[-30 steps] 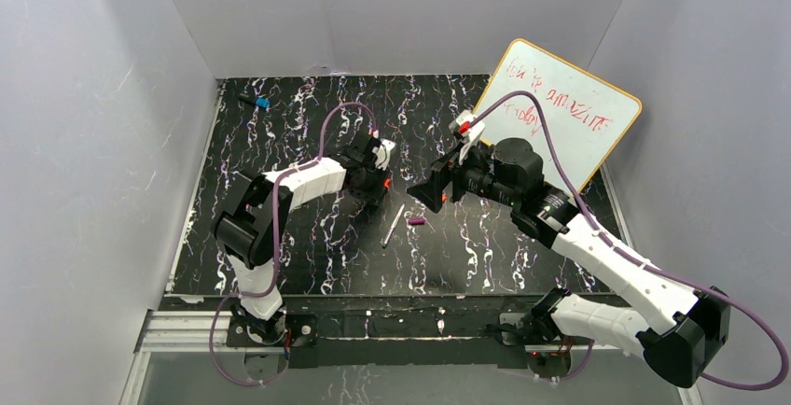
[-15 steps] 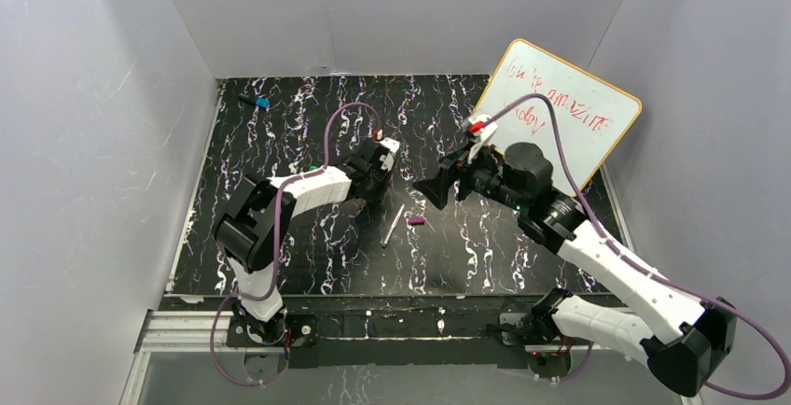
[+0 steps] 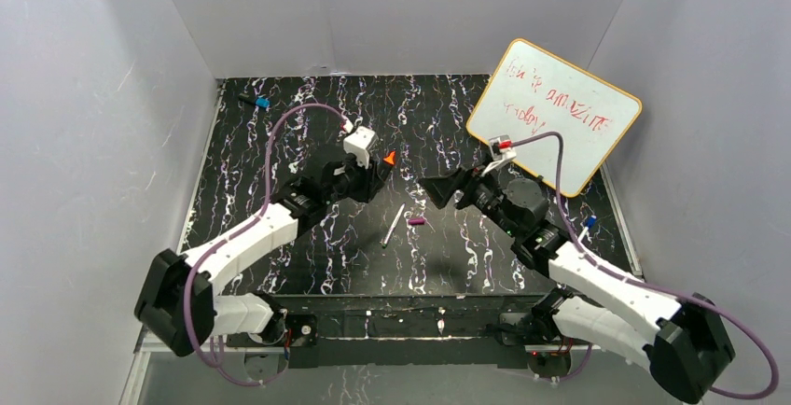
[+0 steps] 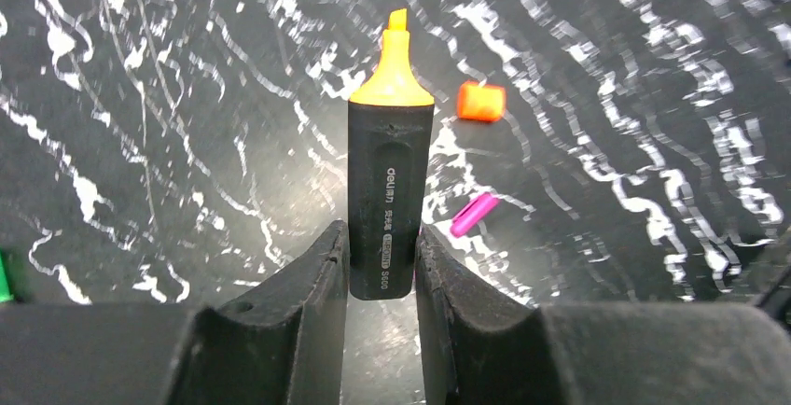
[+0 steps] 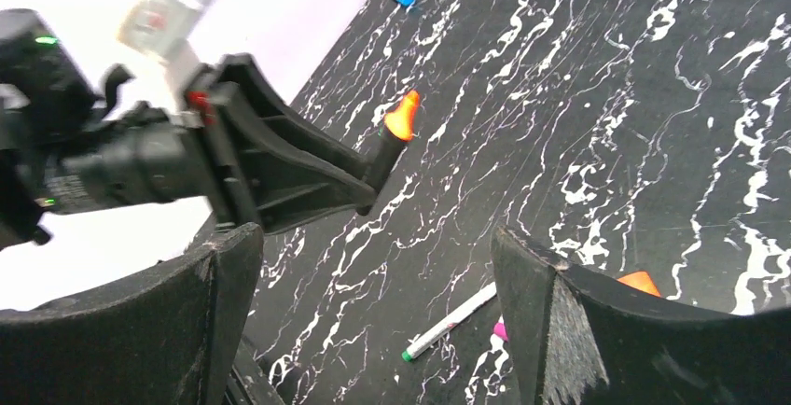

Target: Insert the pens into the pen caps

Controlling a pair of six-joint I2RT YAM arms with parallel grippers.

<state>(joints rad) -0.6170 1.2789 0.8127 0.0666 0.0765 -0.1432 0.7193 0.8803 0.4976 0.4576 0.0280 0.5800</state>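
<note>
Orange-tipped marker [image 4: 390,190] between left fingers [image 4: 303,316]; right fingers [image 5: 177,330] wide apart.

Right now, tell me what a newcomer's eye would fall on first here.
The bright orange-tipped marker stands out most, clamped by its black barrel in the left claw over the middle of the table. Next comes the whiteboard with red scribbles, propped at the far right. Facing the marker, the right claw gapes wide open and empty.
</note>
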